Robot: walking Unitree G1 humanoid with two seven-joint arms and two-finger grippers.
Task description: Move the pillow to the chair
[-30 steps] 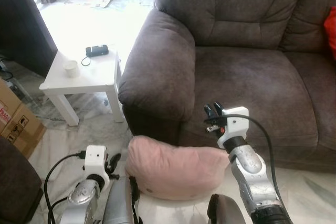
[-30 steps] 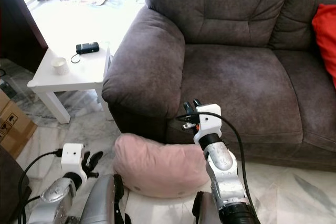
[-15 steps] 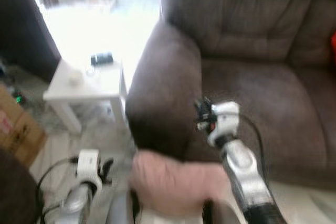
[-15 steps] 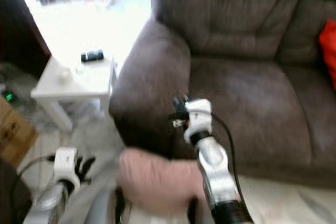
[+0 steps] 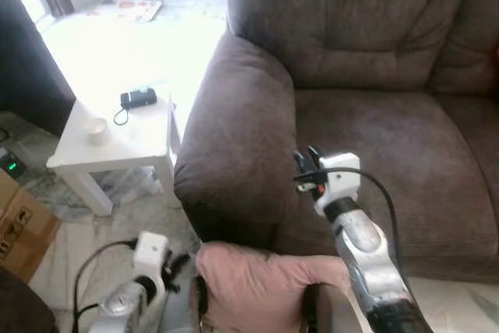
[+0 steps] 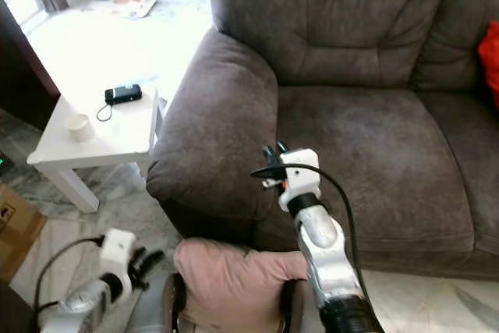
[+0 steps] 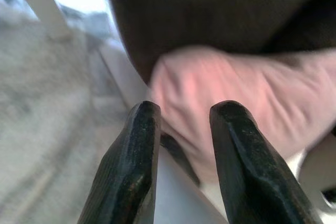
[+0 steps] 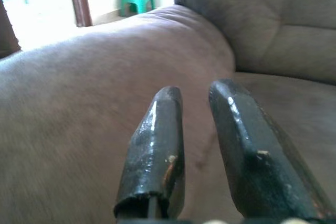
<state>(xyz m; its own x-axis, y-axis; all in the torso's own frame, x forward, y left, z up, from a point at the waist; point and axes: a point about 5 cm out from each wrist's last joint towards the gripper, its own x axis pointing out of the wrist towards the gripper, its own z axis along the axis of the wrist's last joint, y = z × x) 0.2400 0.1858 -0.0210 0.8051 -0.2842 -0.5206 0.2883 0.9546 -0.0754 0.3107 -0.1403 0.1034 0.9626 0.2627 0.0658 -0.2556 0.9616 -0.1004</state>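
Right gripper [image 5: 303,163] now against brown suede sofa armrest [image 5: 234,130]; soft pink pillow [image 5: 265,286] pinned between arms.
Both claws slightly parted, grasping nothing; left gripper [image 5: 181,261] low beside pillow.

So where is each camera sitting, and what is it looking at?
Left eye view: on the head, looking down at the brown sofa, pink pillow and white side table; both silver arms show.
Right eye view: beside it, same scene.
Left wrist view: along the left gripper toward the pillow.
Right wrist view: along the right gripper over the sofa's armrest.
Both wrist views share the sofa.
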